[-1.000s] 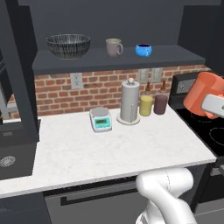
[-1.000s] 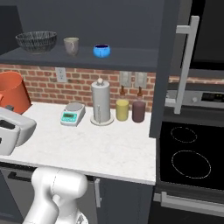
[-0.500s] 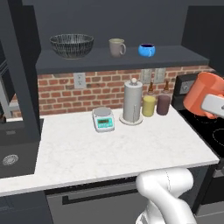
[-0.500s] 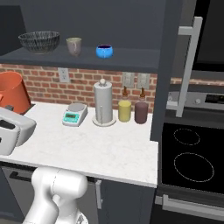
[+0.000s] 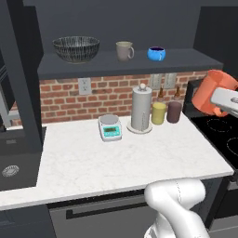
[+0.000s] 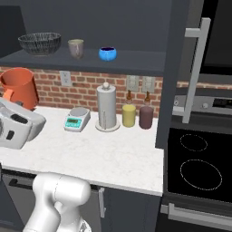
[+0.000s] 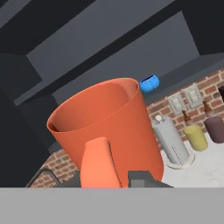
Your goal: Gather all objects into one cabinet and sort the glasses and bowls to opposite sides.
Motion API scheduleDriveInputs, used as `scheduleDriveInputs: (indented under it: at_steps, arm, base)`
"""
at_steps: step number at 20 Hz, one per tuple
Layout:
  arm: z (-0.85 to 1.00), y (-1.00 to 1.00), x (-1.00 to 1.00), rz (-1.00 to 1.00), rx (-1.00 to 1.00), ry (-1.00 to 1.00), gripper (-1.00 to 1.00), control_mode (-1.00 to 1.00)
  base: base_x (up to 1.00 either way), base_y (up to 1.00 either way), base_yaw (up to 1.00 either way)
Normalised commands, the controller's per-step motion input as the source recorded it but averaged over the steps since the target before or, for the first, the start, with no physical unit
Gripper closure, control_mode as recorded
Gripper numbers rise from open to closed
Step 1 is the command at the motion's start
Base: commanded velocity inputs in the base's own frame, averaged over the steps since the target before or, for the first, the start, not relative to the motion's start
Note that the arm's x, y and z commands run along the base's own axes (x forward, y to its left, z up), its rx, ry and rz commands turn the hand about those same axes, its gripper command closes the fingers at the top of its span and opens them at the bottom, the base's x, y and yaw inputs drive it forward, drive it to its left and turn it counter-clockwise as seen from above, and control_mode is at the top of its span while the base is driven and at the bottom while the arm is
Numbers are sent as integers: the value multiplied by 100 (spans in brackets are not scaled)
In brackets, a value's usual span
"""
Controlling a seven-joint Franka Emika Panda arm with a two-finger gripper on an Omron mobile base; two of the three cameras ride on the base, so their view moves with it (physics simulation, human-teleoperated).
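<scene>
Glossy white rounded arm (image 5: 176, 204) with a white, dark-slotted wrist housing (image 6: 18, 124).

orange tumbler (image 7: 109, 127) looms close; blue vessel (image 7: 149, 83) on shelf behind.

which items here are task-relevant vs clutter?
Job: orange tumbler in the end effector; dark striped bowl, beige mug, blue vessel on the cabinet shelf.

Clutter: digital scale, paper towel holder, yellow canister, maroon canister.
</scene>
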Motion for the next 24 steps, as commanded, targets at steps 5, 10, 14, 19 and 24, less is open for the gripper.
scheduleDriveInputs:
  at_steps: [5,10,14,19,24]
  arm:
    - [17,-25,94,0,11,0,100,-100]
    - [18,-9,96,-4,4,0,100,-100]
    - [-4,11,24,8,-1,2,100,-100]
    - [11,-5,48,1,-2,0,100,-100]
    - [9,3,34,-3,0,1,100,-100]
  base:
    - [0,0,0]
    - [0,0,0]
    - [0,0,0]
    - [0,0,0]
    - [0,0,0]
